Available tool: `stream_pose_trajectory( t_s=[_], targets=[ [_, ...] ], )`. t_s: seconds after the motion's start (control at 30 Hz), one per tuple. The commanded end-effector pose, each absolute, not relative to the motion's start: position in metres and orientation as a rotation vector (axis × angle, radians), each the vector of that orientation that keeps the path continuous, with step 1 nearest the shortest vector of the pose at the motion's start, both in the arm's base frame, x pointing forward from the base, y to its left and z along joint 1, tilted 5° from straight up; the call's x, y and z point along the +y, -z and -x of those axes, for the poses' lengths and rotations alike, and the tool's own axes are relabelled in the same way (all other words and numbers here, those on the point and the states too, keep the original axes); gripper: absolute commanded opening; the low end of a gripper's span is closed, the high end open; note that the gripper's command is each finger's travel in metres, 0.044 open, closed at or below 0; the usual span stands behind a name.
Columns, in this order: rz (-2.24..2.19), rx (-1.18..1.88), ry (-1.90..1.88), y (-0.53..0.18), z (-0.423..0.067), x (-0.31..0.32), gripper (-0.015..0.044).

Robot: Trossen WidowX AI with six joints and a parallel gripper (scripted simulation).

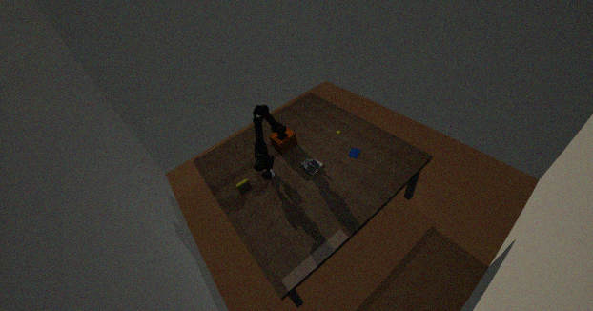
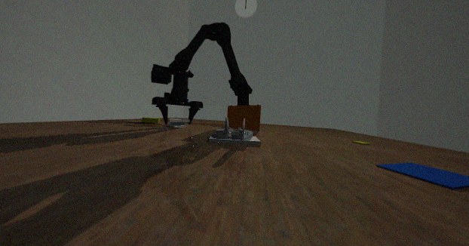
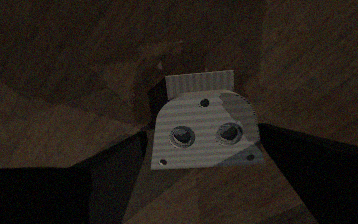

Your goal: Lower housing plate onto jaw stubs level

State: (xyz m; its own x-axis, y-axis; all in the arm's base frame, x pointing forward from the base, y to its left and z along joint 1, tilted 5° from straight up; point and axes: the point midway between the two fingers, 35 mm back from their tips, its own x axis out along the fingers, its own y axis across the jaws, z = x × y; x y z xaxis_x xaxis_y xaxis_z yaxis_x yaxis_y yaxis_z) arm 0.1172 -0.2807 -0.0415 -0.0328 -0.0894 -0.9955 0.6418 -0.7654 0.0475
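- A dim room with grey walls surrounds a brown wooden table, long shadows lying across its top.
- The claw points down with its fingers spread wide, nothing gripped between them.
- The housing plate lies below the claw; from the wrist it shows between the fingers, two large holes and three small ones in its face. The light is poor, so I can't be sure whether either finger touches it.
- Off to one side of the claw, nearer the exterior camera, sits the base assembly, upright parts standing on it and no plate over them.
- Past the claw's other side is a yellow block.
- The step in hand looks to be picking up the plate; fitting it is not yet done.
- Next, I'd centre the fingers about the plate's sides, settle low enough to catch its edges, then close evenly. Closing off-centre could twist it, making the later level lowering onto the stubs harder.
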Motion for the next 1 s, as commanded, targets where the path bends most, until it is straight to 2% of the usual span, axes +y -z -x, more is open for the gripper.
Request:
stream_pose_trajectory(
  t_s=[0.0,0.33,0.77,0.97],
  targets=[
    [-1.729,0.583,1.852,0.0421,-0.1165,-0.2804,0.0440],
    [-1.729,0.583,1.852,0.0426,-0.1165,-0.2805,0.0440],
    [-1.734,0.581,1.851,0.0421,-0.1171,-0.2806,0.0353],
    [-1.734,0.581,1.851,0.0421,-0.1171,-0.2806,0.0351]
  ],
)
